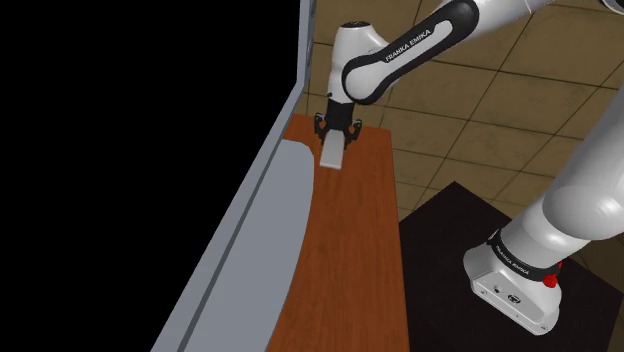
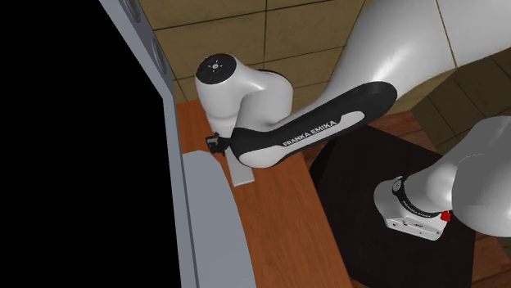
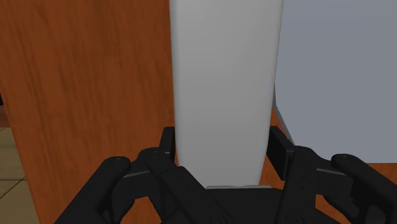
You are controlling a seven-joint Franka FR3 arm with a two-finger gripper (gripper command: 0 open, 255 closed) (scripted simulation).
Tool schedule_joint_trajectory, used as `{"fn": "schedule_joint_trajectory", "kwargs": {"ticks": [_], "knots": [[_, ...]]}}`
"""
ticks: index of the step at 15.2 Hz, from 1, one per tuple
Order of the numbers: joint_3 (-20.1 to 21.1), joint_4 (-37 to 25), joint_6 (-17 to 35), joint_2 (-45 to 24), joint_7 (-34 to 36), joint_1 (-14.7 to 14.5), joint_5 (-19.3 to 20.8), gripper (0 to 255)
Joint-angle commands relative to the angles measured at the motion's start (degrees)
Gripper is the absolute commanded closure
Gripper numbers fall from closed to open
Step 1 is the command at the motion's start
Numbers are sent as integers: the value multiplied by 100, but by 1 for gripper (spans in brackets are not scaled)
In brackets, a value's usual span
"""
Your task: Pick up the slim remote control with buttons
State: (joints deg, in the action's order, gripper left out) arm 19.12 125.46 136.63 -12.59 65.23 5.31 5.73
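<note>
The slim remote point(image 1: 332, 151) is drawn plain white, with no buttons to make out. It sits at the far end of the brown wooden top point(image 1: 350, 250). My black gripper point(image 1: 338, 130) comes down on its far end and is shut on it. In the wrist view the remote point(image 3: 222, 89) runs straight out from the gripper point(image 3: 222, 151), clasped between the fingers point(image 3: 168, 141) on either side. In the second exterior view the arm covers part of the gripper, and a black finger and the remote's end point(image 2: 243, 174) stick out. I cannot tell whether the remote touches the wood.
A pale grey curved slab point(image 1: 268, 240) lies along the wooden top on the shoulder view's left, close beside the remote. A grey wall edge point(image 1: 298, 60) borders a black area there. Tiled floor point(image 1: 450, 110) and the dark stand point(image 1: 450, 230) lie to the right.
</note>
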Motion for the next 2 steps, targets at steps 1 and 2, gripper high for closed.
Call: {"fn": "schedule_joint_trajectory", "kwargs": {"ticks": [1, 2], "knots": [[13, 1, -70, 74, -27, 11, -39, 255], [13, 0, -70, 74, -27, 11, -39, 255]]}}
